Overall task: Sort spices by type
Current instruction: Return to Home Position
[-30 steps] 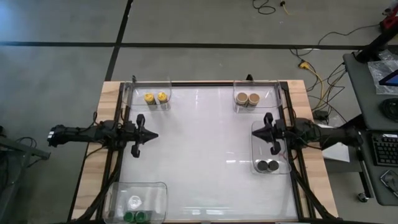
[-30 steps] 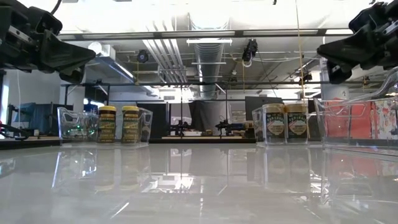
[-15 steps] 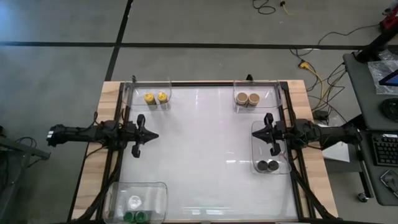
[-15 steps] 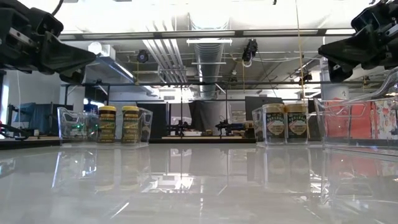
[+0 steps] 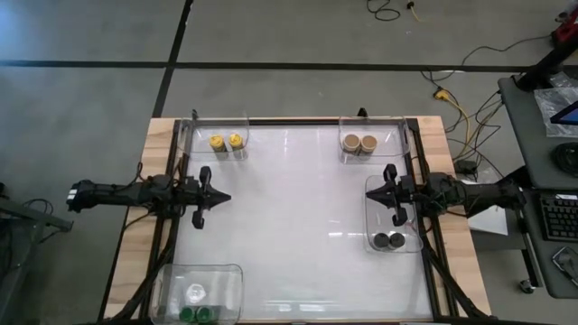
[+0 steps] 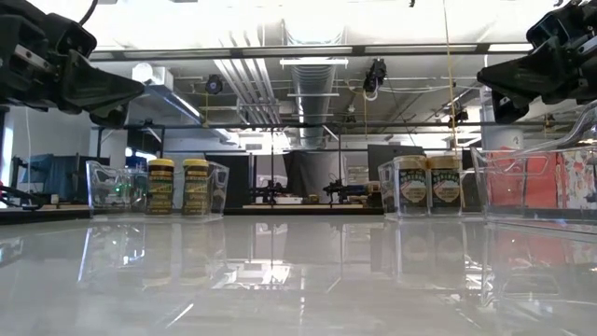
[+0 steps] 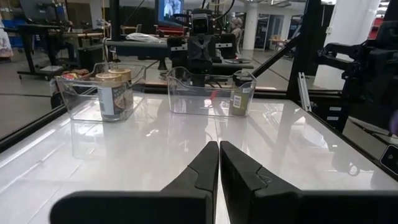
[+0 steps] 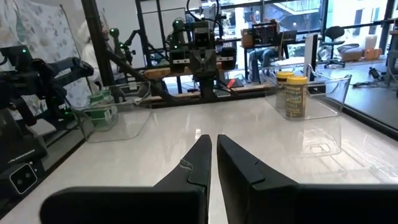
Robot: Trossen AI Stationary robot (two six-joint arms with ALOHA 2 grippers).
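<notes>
Nothing on the table (image 5: 298, 226) has shifted over the last second; the jars stand where they stood, and both arms have all but stopped moving, the left one having dipped only a shade in the low view; I read that as the arms settling at rest with the sorting done.

The left gripper (image 5: 223, 197) hangs over the left edge, about midway along it, pointing toward the table's middle; in its wrist view the two fingers (image 7: 202, 171) lie closed against each other with only a hairline between them and nothing held. The right gripper (image 5: 371, 194) mirrors it at the right edge, above the back end of the right-edge tray (image 5: 379, 221); its fingers (image 8: 196, 165) are likewise drawn together and empty.

The spices stand grouped by lid colour, each pair side by side in its own clear tray; the yellow-lidded jars (image 5: 226, 141) are in the back-left tray (image 5: 194, 144) at the back-left corner; the tan-lidded jars (image 5: 358, 143) are in the back-right tray (image 5: 388, 144) at the back-right corner; the black-lidded jars (image 5: 389, 240) sit at the front end of the right-edge tray; the green-lidded jars (image 5: 195, 314) sit at the front of the front-left tray (image 5: 226, 284) in the front-left corner. A pale round thing (image 5: 196, 292) lies just behind the green pair; I cannot tell what it is.

No jar stands loose on the open table, so as far as I can judge no type is mixed and nothing is left to place.
</notes>
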